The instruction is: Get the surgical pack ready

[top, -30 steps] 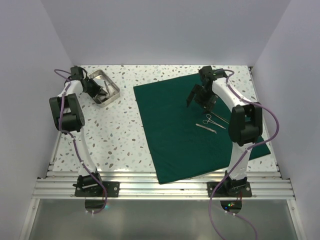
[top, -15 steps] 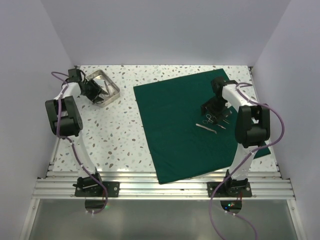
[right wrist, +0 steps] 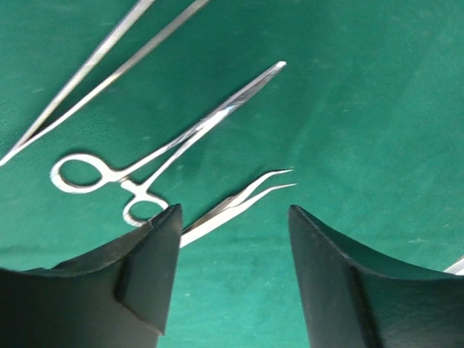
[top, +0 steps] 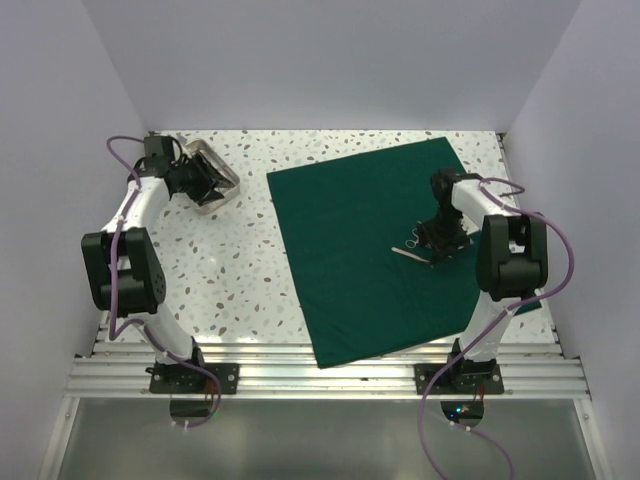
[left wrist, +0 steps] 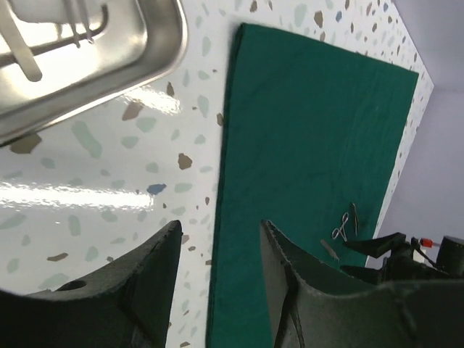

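The surgical pack's dark green drape [top: 350,240] lies flat on the right half of the table, also seen as drape [left wrist: 304,130] and drape [right wrist: 355,101]. On it lie ring-handled forceps [right wrist: 145,156], curved tweezers [right wrist: 243,197] and long straight tweezers [right wrist: 101,61]. My right gripper [top: 437,243] hangs open just above the cloth, and at the right gripper [right wrist: 233,214] the curved tweezers run from behind its left finger into the gap, ungripped. My left gripper [top: 200,180] is open and empty beside the steel tray [top: 228,186]; the left gripper [left wrist: 220,226] looks across the table to the drape's edge.
The steel tray [left wrist: 145,51] at the back left holds a few metal instruments [left wrist: 29,61] and something white [left wrist: 43,9]. Speckled tabletop [top: 220,260] lies between tray and drape. White walls close in on three sides, and a metal rail [top: 320,375] runs along the near edge.
The left gripper opened and drew back from the tray as its elbow swung toward the near edge. The right gripper came down to the instruments on the drape, and its jaws narrowed.
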### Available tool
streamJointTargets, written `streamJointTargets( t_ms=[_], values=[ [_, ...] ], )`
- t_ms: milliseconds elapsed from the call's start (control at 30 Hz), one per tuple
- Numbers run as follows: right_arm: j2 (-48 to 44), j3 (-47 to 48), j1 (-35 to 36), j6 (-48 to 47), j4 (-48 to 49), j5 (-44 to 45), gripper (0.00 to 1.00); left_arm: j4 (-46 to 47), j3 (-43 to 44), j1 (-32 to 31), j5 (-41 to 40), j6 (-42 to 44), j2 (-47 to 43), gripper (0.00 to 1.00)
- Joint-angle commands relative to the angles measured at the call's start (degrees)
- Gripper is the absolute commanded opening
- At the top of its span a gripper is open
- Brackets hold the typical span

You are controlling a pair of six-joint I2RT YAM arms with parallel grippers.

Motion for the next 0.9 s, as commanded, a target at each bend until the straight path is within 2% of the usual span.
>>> streamJointTargets(
  t_ms=[0, 267, 567, 700, 767, 867],
  values=[
    [-1.49, -1.51, -0.15, 5.06, -0.52, 1.62, 0.61, 1.8, -1.33, -2.11, 1.22, -1.03, -2.62, 0.51],
    [0.1, -2.92, -0.24, 7.0, 1.32, 0.83, 0.55, 1.62, -0.36, -5.98, 2.27, -0.32, -1.92, 0.48],
    [2.74, -1.52, -0.24, 7.43, 0.62, 0.39, 0.38, 1.01, -0.36, -8.53, 2.27, 0.99, -2.53, 0.47],
    [1.95, -1.69, -0.24, 7.35, -0.61, 0.39, 0.2, 1.1, -0.8, -8.53, 3.15, 1.43, -2.79, 0.47],
    [0.02, -1.78, -0.24, 6.47, -1.84, 0.56, 0.18, 1.45, -0.98, -10.46, 5.08, 1.7, -2.97, 0.47],
    [-3.5, -1.87, 0.38, 3.76, -3.51, -0.22, 0.08, 4.6, -1.94, -12.04, 10.17, 2.57, -3.5, 0.48]
  ],
)
